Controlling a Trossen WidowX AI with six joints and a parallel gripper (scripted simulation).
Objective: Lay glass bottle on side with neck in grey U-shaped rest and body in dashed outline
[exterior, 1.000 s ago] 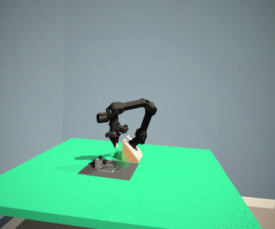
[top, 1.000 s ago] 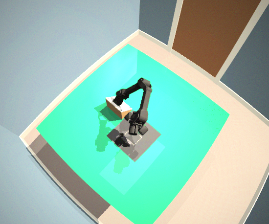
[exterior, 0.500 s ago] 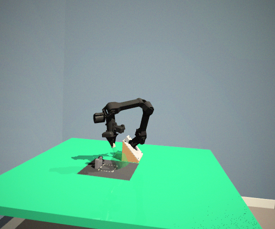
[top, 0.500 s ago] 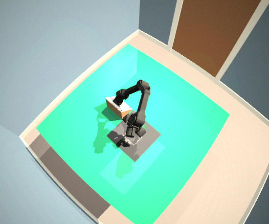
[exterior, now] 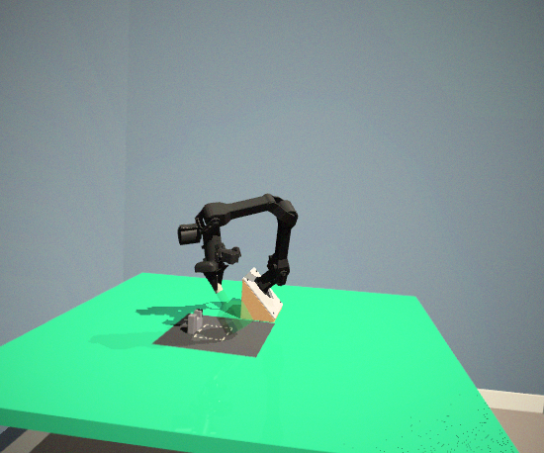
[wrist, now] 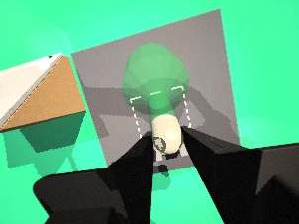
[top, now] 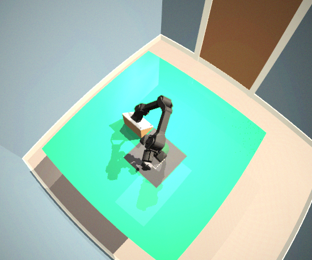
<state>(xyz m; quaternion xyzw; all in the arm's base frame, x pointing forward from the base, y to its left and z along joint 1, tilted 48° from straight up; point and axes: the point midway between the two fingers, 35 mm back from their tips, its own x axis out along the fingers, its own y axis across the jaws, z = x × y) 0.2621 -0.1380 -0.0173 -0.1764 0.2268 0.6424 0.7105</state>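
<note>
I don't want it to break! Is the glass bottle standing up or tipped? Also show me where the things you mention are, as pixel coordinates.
Tipped: the green glass bottle (exterior: 232, 308) (wrist: 155, 72) slants down from the gripper (exterior: 219, 288) (wrist: 166, 133), not lying flat.

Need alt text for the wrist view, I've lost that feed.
The gripper grips the green glass bottle at its cream-coloured top, the body slanting away over a grey mat and partly overlapping the dashed outline. At left stands a white-topped orange wedge.
</note>
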